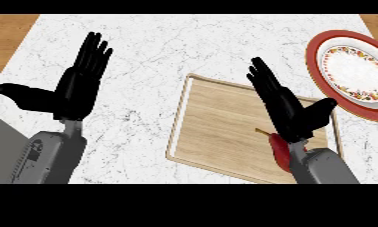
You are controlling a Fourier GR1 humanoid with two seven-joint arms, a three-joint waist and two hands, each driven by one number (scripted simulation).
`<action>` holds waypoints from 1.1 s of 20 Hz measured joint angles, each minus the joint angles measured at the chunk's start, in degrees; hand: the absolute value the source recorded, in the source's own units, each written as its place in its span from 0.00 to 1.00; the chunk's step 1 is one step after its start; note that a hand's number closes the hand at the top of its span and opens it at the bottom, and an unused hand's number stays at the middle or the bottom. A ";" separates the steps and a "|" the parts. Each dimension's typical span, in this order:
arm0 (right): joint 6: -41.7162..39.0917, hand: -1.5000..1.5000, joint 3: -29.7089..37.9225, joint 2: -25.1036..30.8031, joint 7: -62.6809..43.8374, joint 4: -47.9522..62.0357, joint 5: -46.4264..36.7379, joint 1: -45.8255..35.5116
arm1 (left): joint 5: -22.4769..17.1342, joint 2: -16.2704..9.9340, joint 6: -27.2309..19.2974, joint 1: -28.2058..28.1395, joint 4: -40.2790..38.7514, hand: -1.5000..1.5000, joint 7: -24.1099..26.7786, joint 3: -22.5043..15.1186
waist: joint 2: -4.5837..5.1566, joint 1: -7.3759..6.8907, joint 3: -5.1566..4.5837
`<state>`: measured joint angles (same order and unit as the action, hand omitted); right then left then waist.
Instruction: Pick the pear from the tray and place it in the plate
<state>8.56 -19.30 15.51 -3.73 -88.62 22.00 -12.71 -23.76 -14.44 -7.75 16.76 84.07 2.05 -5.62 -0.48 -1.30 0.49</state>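
Observation:
A wooden tray (218, 126) lies on the marble counter in the lower middle of the head view. A dark red pear (278, 152) with a thin stem rests on the tray's right part, mostly hidden beneath my right wrist. My right hand (284, 106) hovers above the tray with its fingers straight and its thumb spread, open, just ahead of the pear. At the right edge sits a red-rimmed plate (319, 73) with a floral white centre, cut off by the frame. My left hand (77, 86) stays open at the left, fingers up, resting.
The white marble counter (162, 46) spreads around the tray, with a wooden surface (13, 31) showing past its far left corner. Bare counter lies between the tray and the plate.

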 measured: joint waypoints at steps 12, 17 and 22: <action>-33.66 0.00 0.97 11.92 14.32 2.68 4.05 -10.36 | 7.72 -1.30 -3.67 -0.25 -1.94 0.50 -7.51 -4.48 | 0.95 -1.58 0.78; -48.09 0.00 1.43 17.60 26.57 9.65 0.36 -10.20 | 9.29 -1.12 -4.59 0.68 -4.24 0.50 -9.82 -4.91 | 1.56 -1.38 0.32; -48.72 0.00 0.46 22.51 32.75 12.16 -9.16 -12.90 | 10.00 -0.79 -4.26 -0.25 -5.84 0.50 -9.85 -5.30 | 1.59 -1.48 -0.13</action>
<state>-40.16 -18.84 38.02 29.02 -76.46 12.83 -25.61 -13.76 -15.22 -12.02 16.51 78.22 -7.80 -10.92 1.11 -2.77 0.36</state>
